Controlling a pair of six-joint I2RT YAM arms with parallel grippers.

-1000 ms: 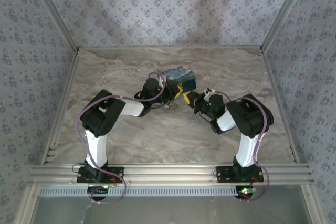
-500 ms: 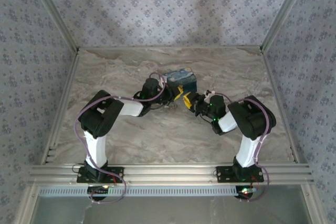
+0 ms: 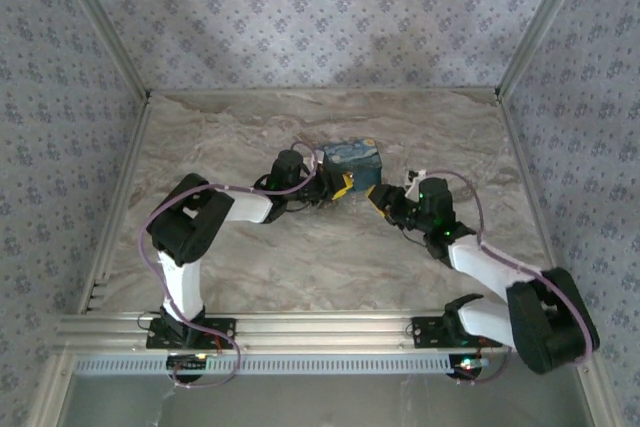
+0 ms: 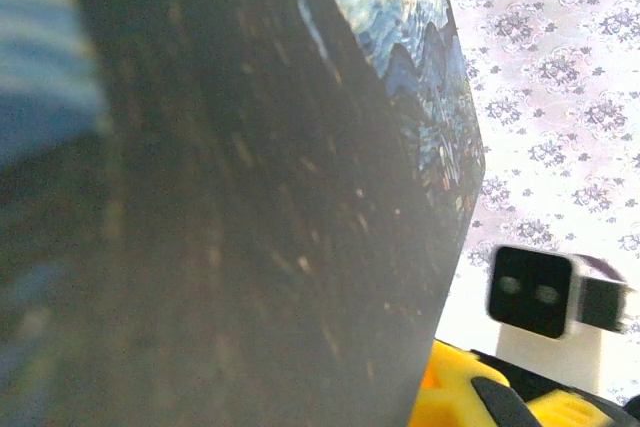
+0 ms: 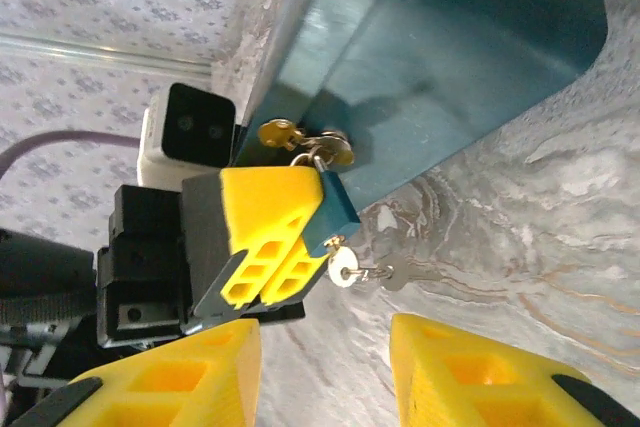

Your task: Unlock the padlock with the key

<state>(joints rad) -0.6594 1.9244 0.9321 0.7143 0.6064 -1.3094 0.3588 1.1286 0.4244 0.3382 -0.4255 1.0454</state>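
Top external view: a grey marbled tabletop (image 3: pixel 250 267) carries a blue box with a night-sky print (image 3: pixel 352 157) at centre frame. Clamped on the small padlock at its front is the left gripper (image 3: pixel 342 185). Just lower right, the right gripper (image 3: pixel 380 195) has its fingers spread and holds nothing. Right wrist view: a brass key (image 5: pixel 285 135) sticks out of the padlock's teal face, and a silver key (image 5: pixel 395 272) hangs below.

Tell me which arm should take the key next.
Right: the right gripper is open, facing the key in the padlock; the left gripper is shut on the padlock.
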